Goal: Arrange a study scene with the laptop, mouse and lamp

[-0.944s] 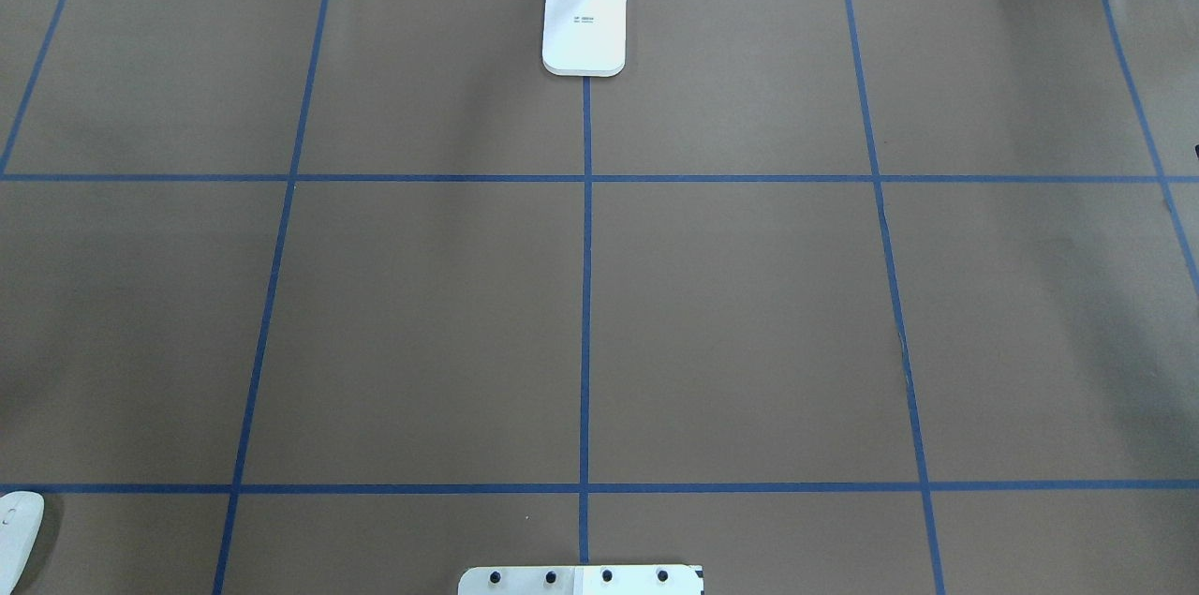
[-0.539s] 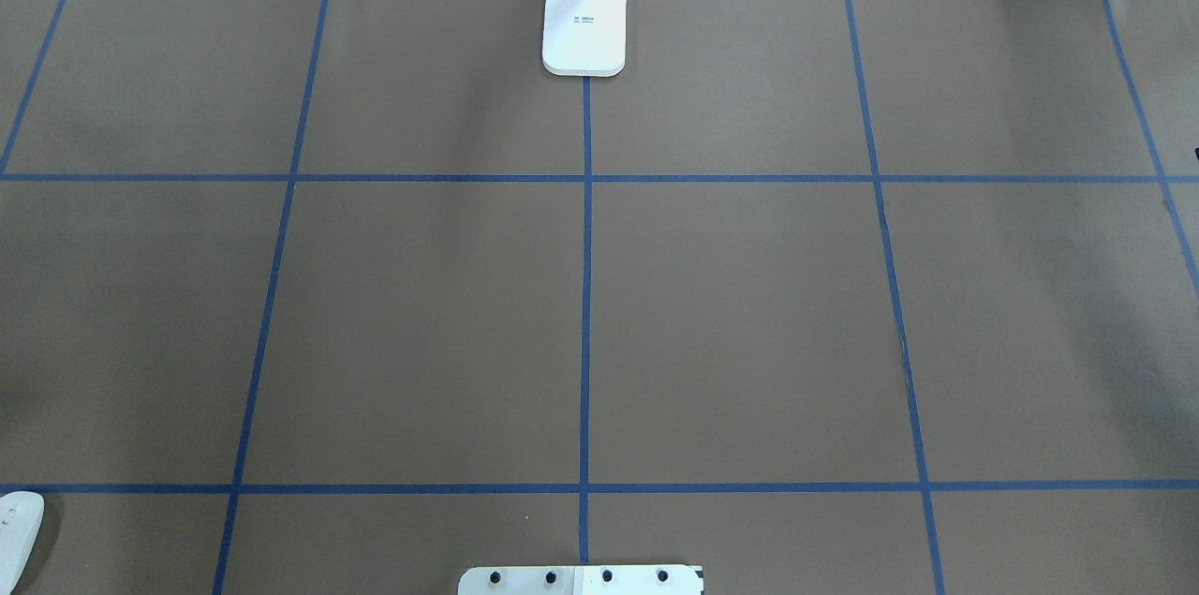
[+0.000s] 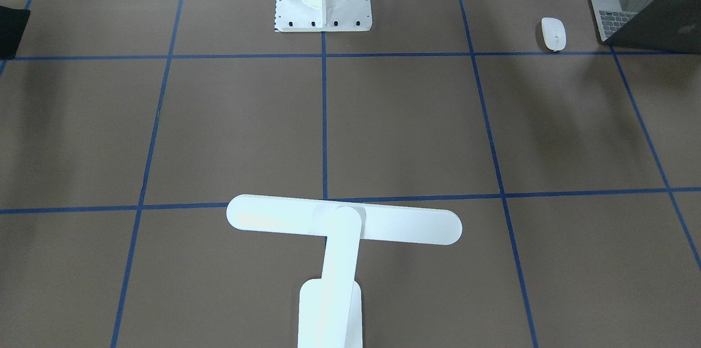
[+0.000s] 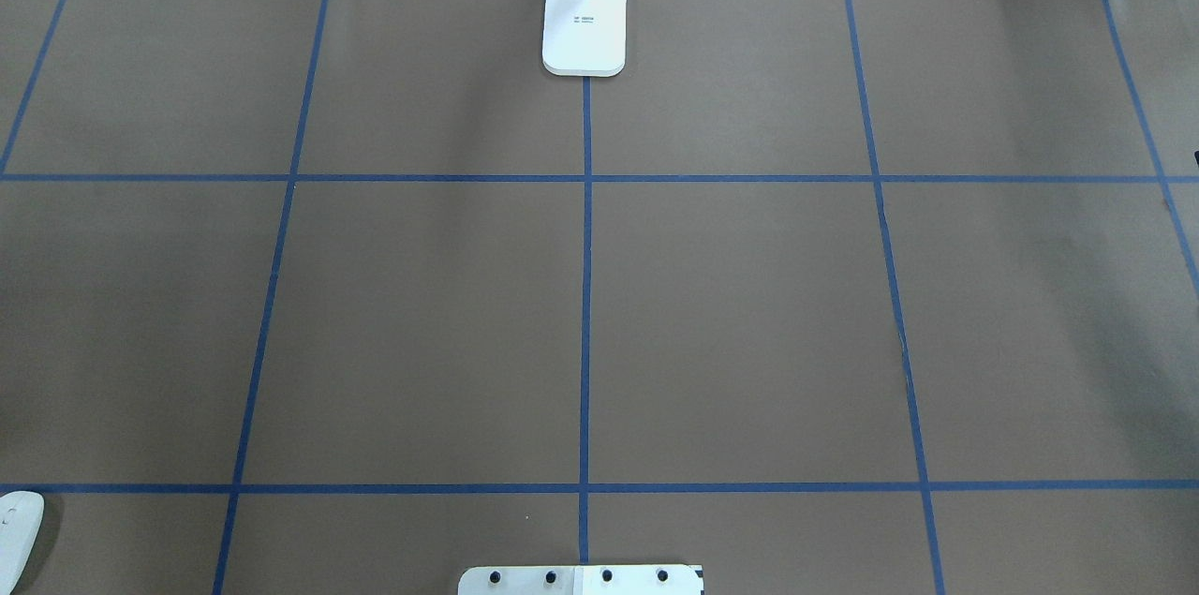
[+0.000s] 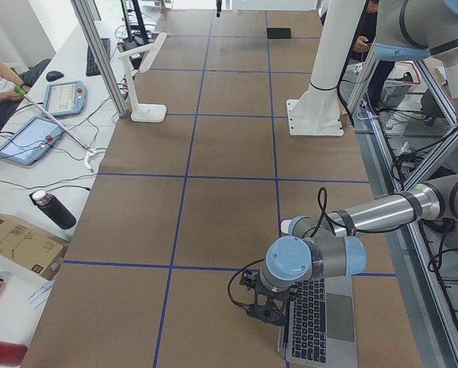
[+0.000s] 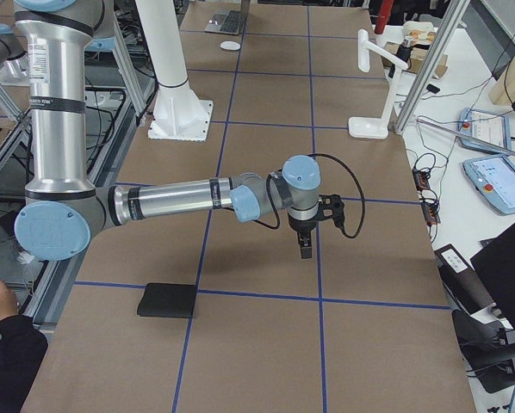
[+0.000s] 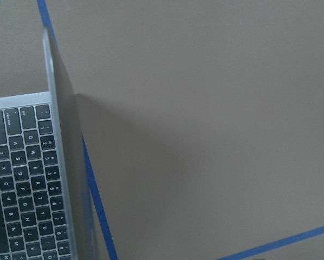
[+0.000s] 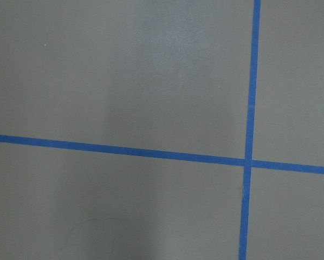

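- Where are the things?
- Shows laptop [image 3: 646, 19] open at the left end of the table [image 4: 749, 314], mouse [image 3: 553, 33] near it, lamp [image 3: 342, 222] at the far middle edge.
- And the grippers?
- Puts left gripper [image 5: 266, 310] low by the laptop's screen, likely to grasp it. Leaves right gripper [image 6: 306, 249] hovering over the table's right part, probably idle. Keeps the two far apart.

The laptop [image 5: 315, 322] sits on the table [image 5: 214, 146] just beside the left gripper [image 5: 261, 308], on the robot's side of its fingers. The mouse [image 3: 553, 33] lies near the laptop, on the side away from that gripper. The lamp [image 6: 376, 128] stands well beyond the right gripper [image 6: 305, 251], and the pad [image 6: 167, 299] lies nearer the table's right end.
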`<act>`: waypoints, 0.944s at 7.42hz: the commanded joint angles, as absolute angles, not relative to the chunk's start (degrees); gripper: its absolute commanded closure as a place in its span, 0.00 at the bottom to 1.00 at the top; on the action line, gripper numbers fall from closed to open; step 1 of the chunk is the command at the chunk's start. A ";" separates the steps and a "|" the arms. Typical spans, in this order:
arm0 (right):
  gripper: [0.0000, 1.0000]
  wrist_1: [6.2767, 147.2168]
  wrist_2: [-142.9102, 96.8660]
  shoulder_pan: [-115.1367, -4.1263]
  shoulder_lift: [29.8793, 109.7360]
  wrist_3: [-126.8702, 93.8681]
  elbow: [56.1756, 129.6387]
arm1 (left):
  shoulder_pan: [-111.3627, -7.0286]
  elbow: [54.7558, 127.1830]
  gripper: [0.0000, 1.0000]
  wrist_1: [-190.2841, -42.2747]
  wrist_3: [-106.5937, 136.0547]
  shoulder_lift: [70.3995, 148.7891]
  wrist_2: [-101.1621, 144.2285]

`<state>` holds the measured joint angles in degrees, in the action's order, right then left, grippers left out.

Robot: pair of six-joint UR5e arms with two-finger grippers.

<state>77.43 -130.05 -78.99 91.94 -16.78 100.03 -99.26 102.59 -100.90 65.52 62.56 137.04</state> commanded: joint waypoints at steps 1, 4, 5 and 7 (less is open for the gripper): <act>0.00 77.43 -130.08 -78.93 92.28 -16.79 100.02 | -97.92 109.83 0.09 -90.96 65.75 63.79 136.76; 0.00 77.43 -129.99 -78.66 92.55 -16.79 99.93 | -97.91 109.26 0.10 -89.73 64.60 63.29 135.27; 0.00 77.34 -129.90 -78.66 92.55 -16.79 100.02 | -97.82 106.72 0.10 -91.82 64.51 63.37 135.18; 0.00 77.34 -129.99 -78.66 92.64 -19.31 101.59 | -97.82 105.91 0.14 -95.09 63.72 60.65 133.95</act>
<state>77.39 -130.00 -78.67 92.60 -17.38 100.73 -97.88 106.54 -93.58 64.03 61.87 134.41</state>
